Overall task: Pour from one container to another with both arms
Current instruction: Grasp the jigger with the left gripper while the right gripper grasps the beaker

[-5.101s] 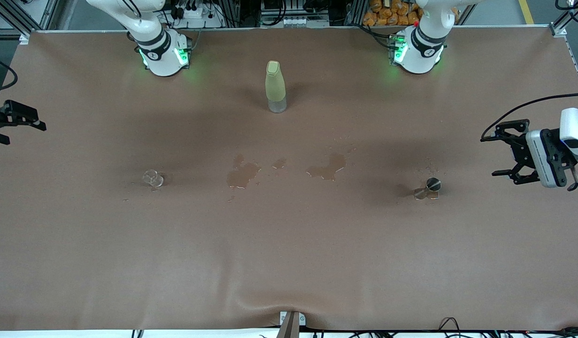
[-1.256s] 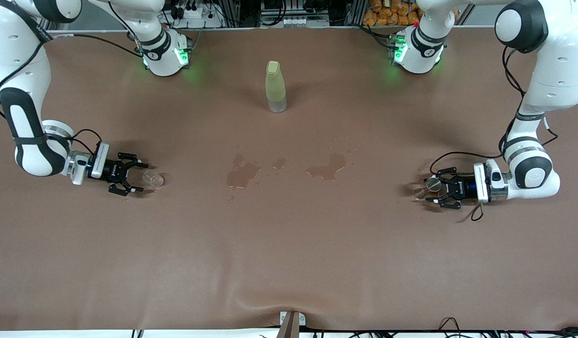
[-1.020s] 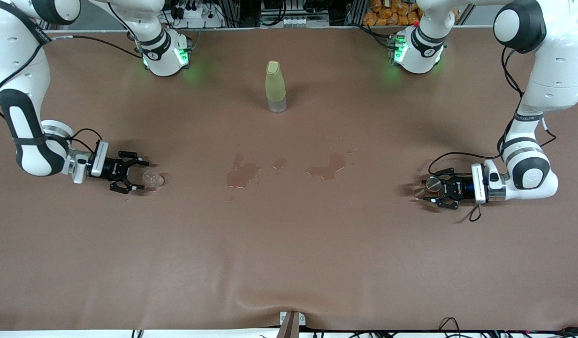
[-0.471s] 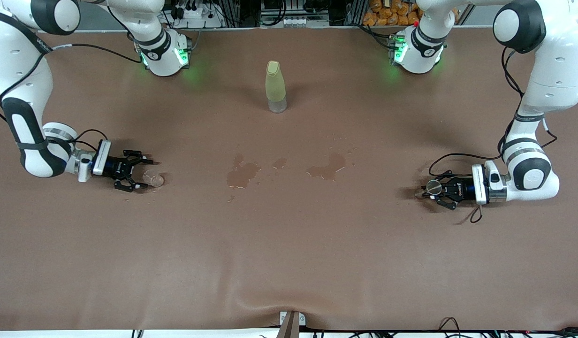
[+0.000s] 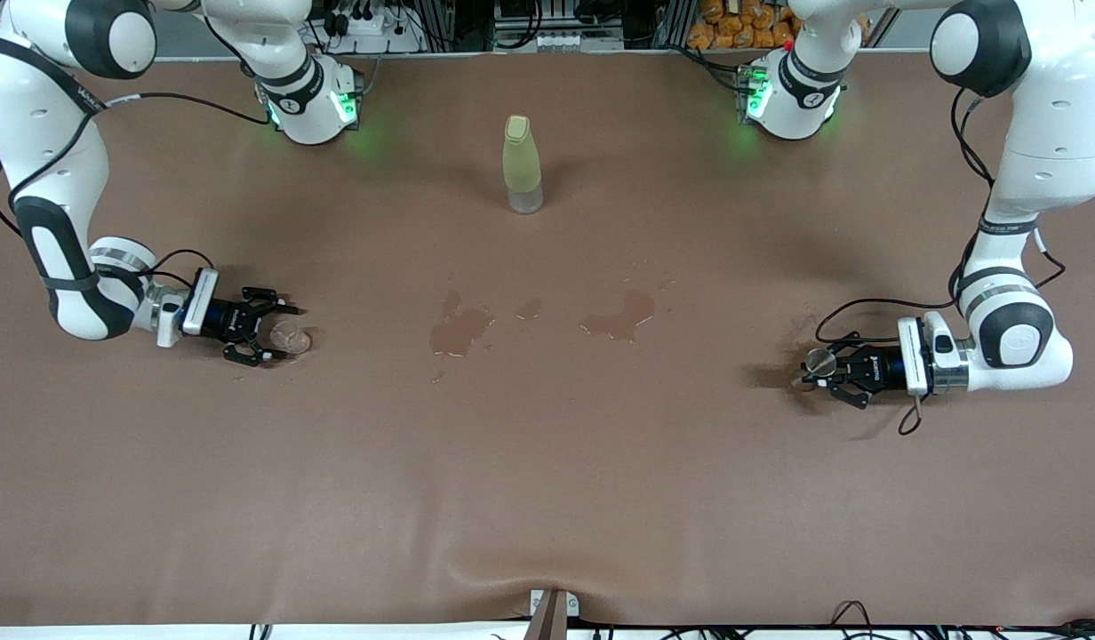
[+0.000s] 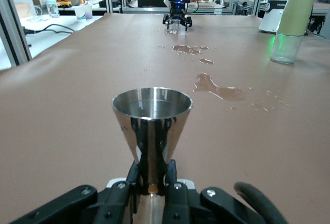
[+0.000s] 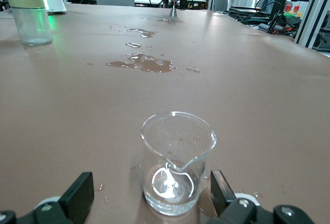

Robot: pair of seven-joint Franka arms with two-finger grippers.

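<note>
Between spread right claw [image 7: 149, 201] fingers, glass cup [image 7: 178, 162], left claw [image 6: 150, 195] clamping jigger [image 6: 152, 126] waist

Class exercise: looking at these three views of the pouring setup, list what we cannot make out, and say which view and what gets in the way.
- Jigger: its lower cone is hidden by the left claw, shut on its waist, in the left wrist view.
- Bottle: its top is cut off by the edge in both wrist views.
- Glass cup: too small in the front view to show any contents; the right claw stands open around it.

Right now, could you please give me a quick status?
Left gripper shut on shiny metal jigger. Right gripper open around tiny clear glass cup. Spilled puddles between.
</note>
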